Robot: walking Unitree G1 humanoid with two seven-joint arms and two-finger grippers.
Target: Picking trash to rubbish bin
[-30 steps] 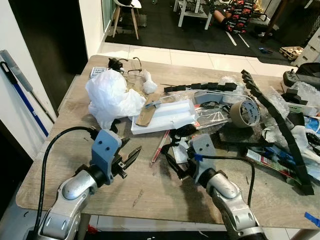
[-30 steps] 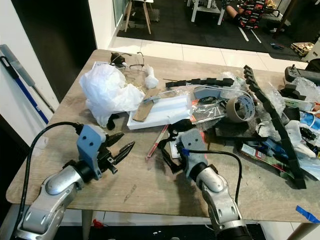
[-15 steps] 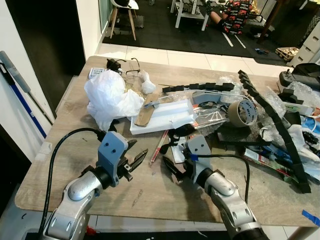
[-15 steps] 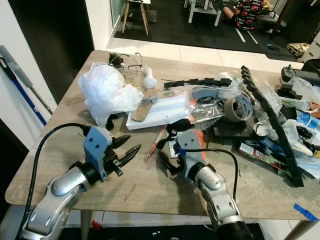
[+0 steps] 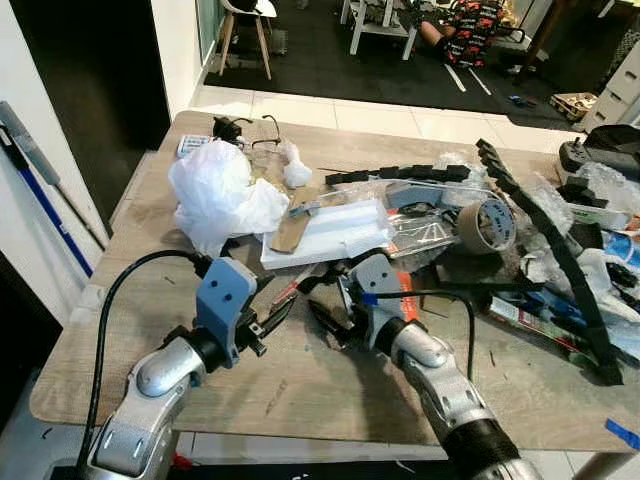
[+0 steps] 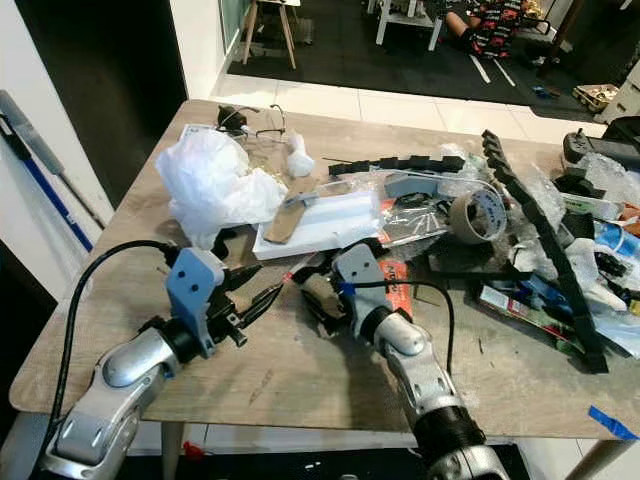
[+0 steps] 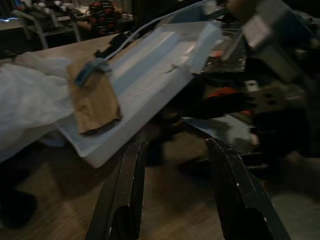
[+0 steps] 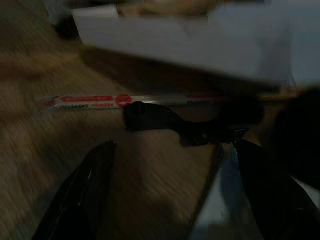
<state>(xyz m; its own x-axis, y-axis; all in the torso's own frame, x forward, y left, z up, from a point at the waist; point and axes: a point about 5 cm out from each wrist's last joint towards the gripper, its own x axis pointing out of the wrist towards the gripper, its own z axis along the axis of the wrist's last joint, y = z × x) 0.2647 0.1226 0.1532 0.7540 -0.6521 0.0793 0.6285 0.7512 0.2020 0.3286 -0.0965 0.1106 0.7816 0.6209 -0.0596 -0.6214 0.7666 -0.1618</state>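
Red-and-white chopstick wrapper (image 8: 95, 101) flat on the wooden tabletop (image 5: 120, 300), centre of frame, just below the white foam tray (image 5: 330, 232). Right hand (image 5: 325, 318) hovering low right next to it, fingers spread apart, nothing gripped. Left hand (image 5: 272, 312) a bit lower left, fingers parted too and pointing at the wrapper, empty. White plastic bag (image 5: 222, 192) upper left beside the tray. Tape roll (image 5: 490, 226) and a black segmented strip (image 5: 545, 250) over on the right, mixed in with loads of other clutter.
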